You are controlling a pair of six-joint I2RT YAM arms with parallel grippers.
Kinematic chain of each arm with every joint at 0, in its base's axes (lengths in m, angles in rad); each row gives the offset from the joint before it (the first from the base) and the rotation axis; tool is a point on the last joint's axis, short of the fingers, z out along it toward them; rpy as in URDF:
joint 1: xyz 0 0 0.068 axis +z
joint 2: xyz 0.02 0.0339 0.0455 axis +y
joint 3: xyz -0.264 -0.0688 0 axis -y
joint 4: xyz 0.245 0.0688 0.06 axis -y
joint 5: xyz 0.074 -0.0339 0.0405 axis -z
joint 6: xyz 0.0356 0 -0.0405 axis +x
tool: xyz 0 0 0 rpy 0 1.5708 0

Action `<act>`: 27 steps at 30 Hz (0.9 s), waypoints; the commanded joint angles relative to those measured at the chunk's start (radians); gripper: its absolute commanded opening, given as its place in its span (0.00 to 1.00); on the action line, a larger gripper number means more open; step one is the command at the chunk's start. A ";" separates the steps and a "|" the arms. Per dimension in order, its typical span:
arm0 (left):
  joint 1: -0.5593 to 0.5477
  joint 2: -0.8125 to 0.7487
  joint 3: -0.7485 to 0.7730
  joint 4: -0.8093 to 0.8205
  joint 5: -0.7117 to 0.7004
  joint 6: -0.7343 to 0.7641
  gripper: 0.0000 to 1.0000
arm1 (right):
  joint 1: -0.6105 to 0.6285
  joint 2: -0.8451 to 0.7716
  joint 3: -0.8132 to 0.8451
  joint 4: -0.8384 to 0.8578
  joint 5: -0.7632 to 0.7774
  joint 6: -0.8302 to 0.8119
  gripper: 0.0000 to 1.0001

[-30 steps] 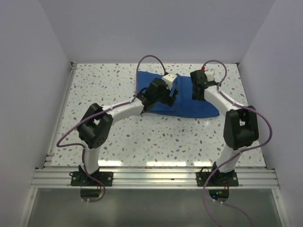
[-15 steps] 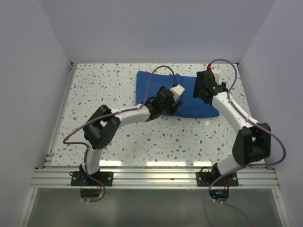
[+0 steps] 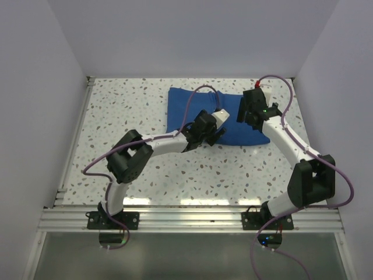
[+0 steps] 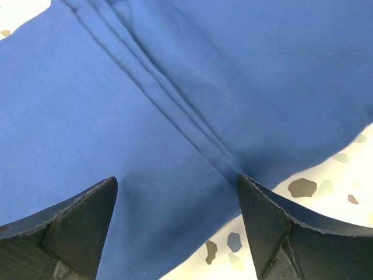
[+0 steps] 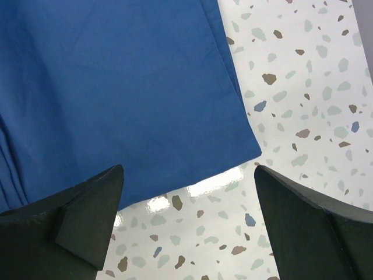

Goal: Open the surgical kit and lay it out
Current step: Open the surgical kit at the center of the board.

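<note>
Speckled table [image 3: 145, 169] underneath — blue cloth wrap [image 3: 180, 105] lying at 12 o'clock of wide-spread left gripper [image 4: 176, 179], at 10 o'clock of equally splayed right gripper [image 5: 189, 169] — both empty.

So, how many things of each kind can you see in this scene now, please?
blue cloth wrap: 1
robot arms: 2 (left arm, right arm)
speckled table: 1
total: 4
</note>
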 commanded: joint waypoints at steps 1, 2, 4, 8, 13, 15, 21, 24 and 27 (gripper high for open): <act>-0.022 -0.033 0.006 -0.011 0.006 0.037 0.89 | 0.001 -0.016 -0.002 0.034 -0.008 0.011 0.99; -0.025 -0.032 0.007 -0.015 0.007 0.035 0.89 | 0.001 -0.017 -0.002 0.034 -0.008 0.012 0.99; -0.029 -0.027 0.006 -0.019 0.000 0.033 0.89 | 0.001 -0.017 -0.002 0.037 -0.010 0.011 0.99; -0.047 -0.033 0.003 -0.028 -0.035 0.038 0.89 | 0.001 -0.017 -0.006 0.041 -0.011 0.009 0.99; -0.059 -0.020 0.006 -0.034 -0.115 0.046 0.88 | 0.001 -0.016 -0.008 0.046 -0.019 0.011 0.99; -0.058 -0.009 0.019 -0.035 -0.159 0.046 0.88 | 0.001 -0.017 -0.014 0.050 -0.020 0.011 0.99; -0.058 0.043 0.079 -0.035 -0.311 0.043 0.68 | 0.001 -0.016 -0.019 0.058 -0.026 0.008 0.99; -0.055 0.033 0.085 -0.023 -0.321 0.044 0.51 | 0.002 -0.016 -0.022 0.064 -0.033 0.005 0.99; -0.050 0.029 0.102 -0.023 -0.318 0.046 0.28 | 0.002 -0.013 -0.022 0.066 -0.037 0.003 0.99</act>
